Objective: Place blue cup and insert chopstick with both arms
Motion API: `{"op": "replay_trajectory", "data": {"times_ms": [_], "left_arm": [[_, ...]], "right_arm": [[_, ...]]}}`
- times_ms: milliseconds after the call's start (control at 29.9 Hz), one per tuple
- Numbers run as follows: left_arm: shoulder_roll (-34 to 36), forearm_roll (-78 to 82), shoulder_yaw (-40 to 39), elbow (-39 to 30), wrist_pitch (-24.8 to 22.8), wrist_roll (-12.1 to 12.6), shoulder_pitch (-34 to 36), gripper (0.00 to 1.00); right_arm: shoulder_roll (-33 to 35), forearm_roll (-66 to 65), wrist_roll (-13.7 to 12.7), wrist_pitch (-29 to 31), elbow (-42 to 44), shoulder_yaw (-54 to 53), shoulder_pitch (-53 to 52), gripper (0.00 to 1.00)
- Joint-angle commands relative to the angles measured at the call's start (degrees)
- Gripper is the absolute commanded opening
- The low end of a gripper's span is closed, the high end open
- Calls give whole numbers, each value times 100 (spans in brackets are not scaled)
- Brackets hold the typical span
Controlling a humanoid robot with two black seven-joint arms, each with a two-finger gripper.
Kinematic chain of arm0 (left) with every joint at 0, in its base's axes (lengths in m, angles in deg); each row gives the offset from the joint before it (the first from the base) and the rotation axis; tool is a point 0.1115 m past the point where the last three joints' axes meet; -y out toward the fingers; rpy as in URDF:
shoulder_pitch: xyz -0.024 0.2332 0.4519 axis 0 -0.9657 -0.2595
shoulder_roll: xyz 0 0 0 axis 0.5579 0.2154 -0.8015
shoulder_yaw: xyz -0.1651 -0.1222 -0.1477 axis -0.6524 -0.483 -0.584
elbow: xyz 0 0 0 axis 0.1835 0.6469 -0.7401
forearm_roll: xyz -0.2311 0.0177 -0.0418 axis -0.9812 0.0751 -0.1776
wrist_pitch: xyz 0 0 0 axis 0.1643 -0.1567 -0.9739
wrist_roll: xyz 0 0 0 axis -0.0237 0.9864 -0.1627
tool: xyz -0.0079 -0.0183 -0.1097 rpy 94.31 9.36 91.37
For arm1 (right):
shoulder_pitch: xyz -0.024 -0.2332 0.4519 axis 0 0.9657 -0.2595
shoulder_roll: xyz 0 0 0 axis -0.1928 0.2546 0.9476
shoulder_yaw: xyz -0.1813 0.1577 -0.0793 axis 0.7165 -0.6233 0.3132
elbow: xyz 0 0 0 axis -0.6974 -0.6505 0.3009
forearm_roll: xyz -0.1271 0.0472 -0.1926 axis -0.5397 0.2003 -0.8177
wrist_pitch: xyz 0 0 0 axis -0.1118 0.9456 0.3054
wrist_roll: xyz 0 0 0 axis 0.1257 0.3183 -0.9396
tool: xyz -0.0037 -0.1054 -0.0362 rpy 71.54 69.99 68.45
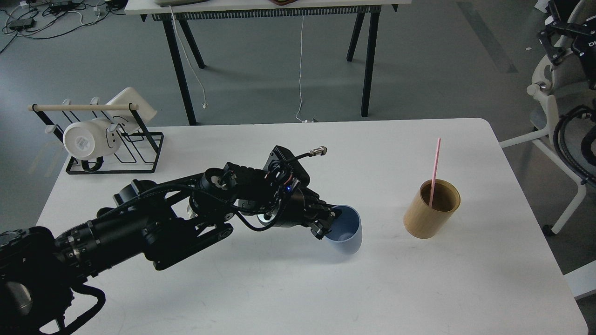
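Note:
The blue cup (347, 235) is held tilted just above the white table (298, 288), a little right of centre, mouth up. My left gripper (329, 222) reaches in from the left and is shut on the cup's left rim. A bamboo holder (430, 209) stands to the right of the cup with one pink chopstick (434, 168) leaning up out of it. My right gripper (565, 35) is at the top right edge, off the table, partly cut off; its fingers cannot be told apart.
A black wire drying rack (111, 149) with two white mugs stands at the table's back left. A second table's black legs (368, 60) stand behind. A white chair frame (549, 121) is off the right edge.

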Motion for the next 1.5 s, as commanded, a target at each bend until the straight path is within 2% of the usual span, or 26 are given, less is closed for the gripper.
{"op": "replay_trajectory", "data": {"times_ms": [0, 201, 502, 568, 602, 669, 702, 802, 936, 1036, 1103, 1237, 1371, 1471], "left_arm": [[41, -1, 14, 26, 1, 99, -23, 8], [42, -1, 146, 26, 1, 125, -41, 11], [6, -1, 146, 8, 1, 125, -23, 23], [6, -1, 146, -9, 1, 125, -41, 31], [6, -1, 137, -27, 1, 125, -41, 39], [41, -1, 111, -70, 1, 99, -32, 61], [42, -1, 67, -71, 1, 64, -23, 67], [59, -1, -239, -167, 1, 20, 29, 74], [42, -1, -1451, -194, 1, 29, 12, 79], [59, -98, -2277, -124, 1, 29, -14, 90], [94, -554, -2682, -36, 1, 11, -23, 96], [164, -2326, -3360, 507, 1, 2, 12, 98], [173, -4541, -3536, 1158, 1, 37, 30, 98], [200, -6403, -3537, 1589, 1, 73, 38, 99]], "right_arm": [[-7, 0, 0, 0, 6, -1, 5, 99], [2, 0, -8, 0, 24, -1, 23, 99], [-7, 0, -8, 0, 24, -1, 23, 99], [-7, 0, -8, 0, 24, -1, 23, 99], [2, 0, -8, 0, 24, -1, 32, 99], [2, 0, -8, 0, 24, -1, 40, 99], [2, 0, -8, 0, 24, -1, 40, 99], [11, 0, -8, 0, 24, -1, 49, 99], [72, -26, 0, 0, 6, 16, 49, 99], [353, -131, 0, 0, -11, 113, 49, 99], [511, -386, 0, 0, -29, 166, 49, 99], [775, -1158, -8, 0, -46, 192, 49, 99], [1117, -1809, -8, -57, -414, 201, 172, 99], [1373, -2354, 0, -469, -880, 324, 286, 99]]}}
